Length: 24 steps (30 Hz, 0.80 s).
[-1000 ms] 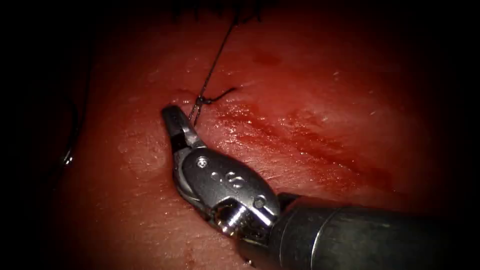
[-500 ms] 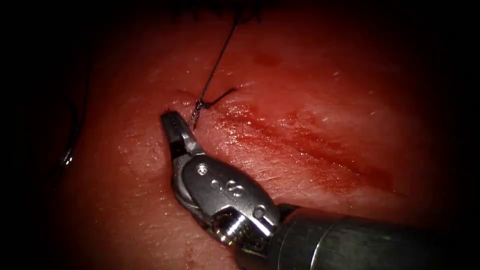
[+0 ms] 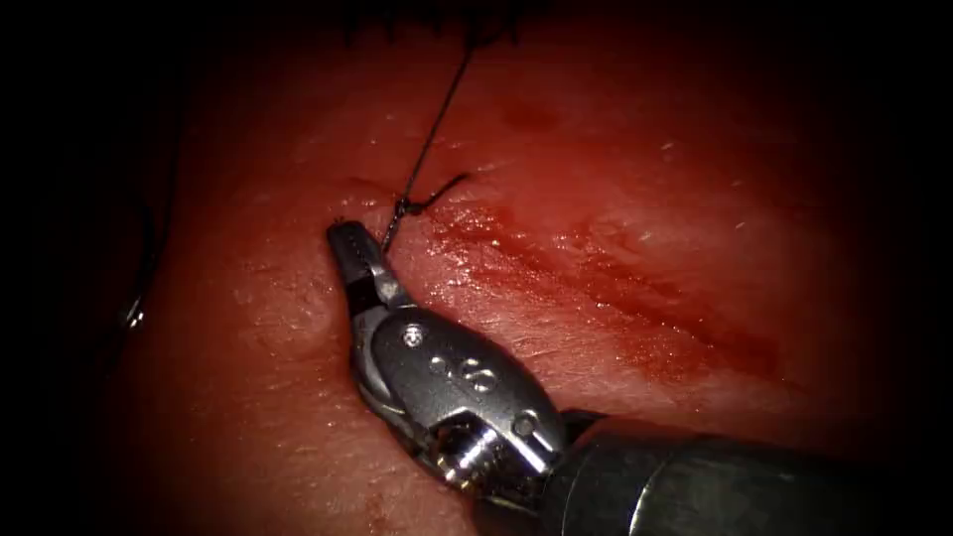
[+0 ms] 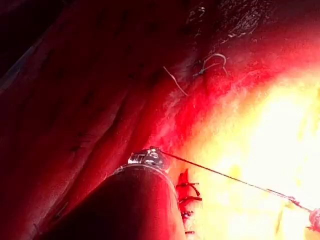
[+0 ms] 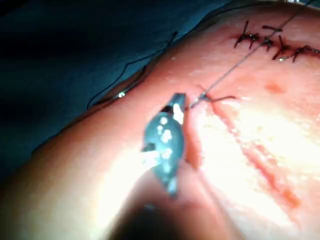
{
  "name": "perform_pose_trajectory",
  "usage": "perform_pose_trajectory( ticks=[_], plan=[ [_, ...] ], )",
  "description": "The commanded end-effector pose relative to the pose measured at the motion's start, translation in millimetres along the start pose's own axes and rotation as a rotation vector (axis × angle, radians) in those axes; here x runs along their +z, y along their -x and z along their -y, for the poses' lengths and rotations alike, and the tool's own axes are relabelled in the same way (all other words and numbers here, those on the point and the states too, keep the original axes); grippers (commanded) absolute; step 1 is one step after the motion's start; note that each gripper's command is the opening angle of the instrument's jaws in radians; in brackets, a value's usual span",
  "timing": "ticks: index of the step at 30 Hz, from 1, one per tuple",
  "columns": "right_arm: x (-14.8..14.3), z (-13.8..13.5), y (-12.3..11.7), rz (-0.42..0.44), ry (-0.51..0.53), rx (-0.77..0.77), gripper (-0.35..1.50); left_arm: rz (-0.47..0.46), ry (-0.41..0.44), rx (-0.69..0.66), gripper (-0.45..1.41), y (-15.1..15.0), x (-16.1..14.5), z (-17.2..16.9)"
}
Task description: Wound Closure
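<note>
Knot (image 3: 400,205) at the cut's (image 3: 615,288) left end, probably ready for trimming.
Right tool (image 3: 343,238) empty, jaws pressed together beside thread (image 3: 437,109); left tool (image 4: 150,157) pinching it tight. Needs spread jaws first.

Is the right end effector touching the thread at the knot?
Cannot tell. In the endoscope view the right end effector lies close beside the thread below the knot, without a plain gap or contact.

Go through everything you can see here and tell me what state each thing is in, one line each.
Right arm's silver needle driver: jaws shut, tip beside the knot, holding nothing visible.
Dark suture thread: taut, running from the knot up and away.
Dark thread knot: tied at the cut's left end, short tail out.
Red pork-belly tissue cut: unstitched to the right of the knot.
</note>
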Motion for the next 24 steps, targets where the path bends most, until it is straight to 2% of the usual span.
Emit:
perform_pose_trajectory(
  ticks=[1, 17, 24],
  plan=[
    [0.6, 0.4, 1.2, 0.008, -0.003, -0.005, -0.35, 0.002, -0.008, 0.015, -0.45, -0.2, 0.8, 0.4],
    [0.8, 2.3, 2.9, 0.076, -0.035, 0.005, -0.35, 0.012, -0.035, 0.017, -0.45, -0.2, 0.6, 1.3],
    [0.8, 2.4, 2.7, 0.08, -0.039, 0.013, -0.35, 0.013, -0.036, 0.015, -0.45, -0.2, 0.6, 1.4]
  ],
)
